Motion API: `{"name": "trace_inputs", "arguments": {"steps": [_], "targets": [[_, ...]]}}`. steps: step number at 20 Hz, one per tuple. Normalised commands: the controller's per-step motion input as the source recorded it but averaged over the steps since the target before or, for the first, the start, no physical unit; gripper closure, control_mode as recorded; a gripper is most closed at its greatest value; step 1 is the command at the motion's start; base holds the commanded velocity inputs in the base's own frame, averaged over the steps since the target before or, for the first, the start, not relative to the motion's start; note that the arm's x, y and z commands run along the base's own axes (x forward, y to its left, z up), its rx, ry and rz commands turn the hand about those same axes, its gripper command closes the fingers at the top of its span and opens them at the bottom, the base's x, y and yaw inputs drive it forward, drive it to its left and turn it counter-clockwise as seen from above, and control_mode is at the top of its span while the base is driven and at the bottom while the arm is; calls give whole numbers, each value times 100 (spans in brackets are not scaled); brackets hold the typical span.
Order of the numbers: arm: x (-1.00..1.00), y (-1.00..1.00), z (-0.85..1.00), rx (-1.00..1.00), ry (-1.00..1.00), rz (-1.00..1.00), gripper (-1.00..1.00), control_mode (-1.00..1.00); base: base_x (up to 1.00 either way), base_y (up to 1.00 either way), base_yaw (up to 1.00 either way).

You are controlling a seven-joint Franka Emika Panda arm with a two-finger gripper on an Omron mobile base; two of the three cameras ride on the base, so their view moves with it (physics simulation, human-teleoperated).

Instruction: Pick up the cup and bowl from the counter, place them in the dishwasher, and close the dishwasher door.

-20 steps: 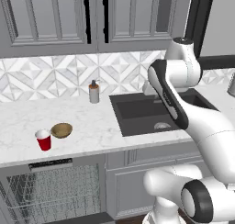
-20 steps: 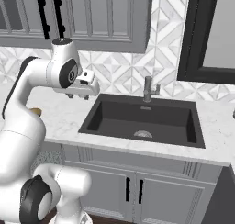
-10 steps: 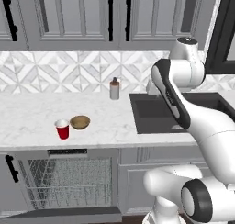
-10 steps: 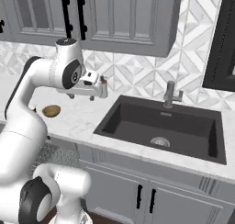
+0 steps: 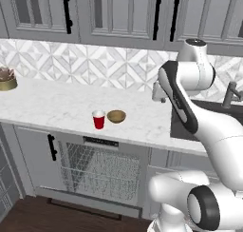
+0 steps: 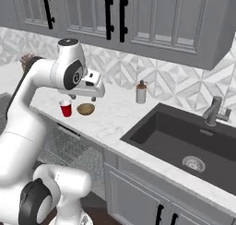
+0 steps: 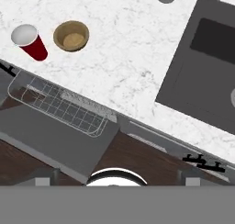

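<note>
We find the gripper (image 6: 94, 94) high above the counter (image 5: 57, 105), its jaws spread wide and nothing between them; it is well apart from both items it must collect. In the hand view the two grey fingertips (image 7: 46, 177) rise at the bottom, set far from one another, with bare floor and cabinet front beyond. Below and to the side of the gripper, the cup (image 6: 66, 108) stands upright near the counter's front edge, and the bowl (image 6: 85, 109) sits just beside it, apart from it and likewise upright; the left base view confirms the pair, cup (image 5: 98, 119) and bowl (image 5: 116, 116), directly over the dishwasher (image 5: 102, 171). The dishwasher door (image 7: 50, 136) is down and the wire rack (image 7: 57, 106) shows nothing in it that we can make out. Further off, a soap bottle (image 6: 141, 92) stands by the sink (image 6: 184, 141), and a potted plant (image 5: 6, 80) rests at the counter's far end. Our judgement: no part of the task is complete. Neither item has been grasped, neither is in the rack, and the door is not yet shut. What remains is the whole sequence: two picks, two placements, and the closing.
</note>
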Motion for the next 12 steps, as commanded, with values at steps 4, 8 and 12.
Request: {"name": "trace_inputs", "arguments": {"steps": [4,8,12], "targets": [[0,0,0,0,0,0,-100,100,1,-38,45],[0,0,0,0,0,0,-100,100,15,-42,43],[0,0,0,0,0,0,-100,100,17,-39,43]]}}
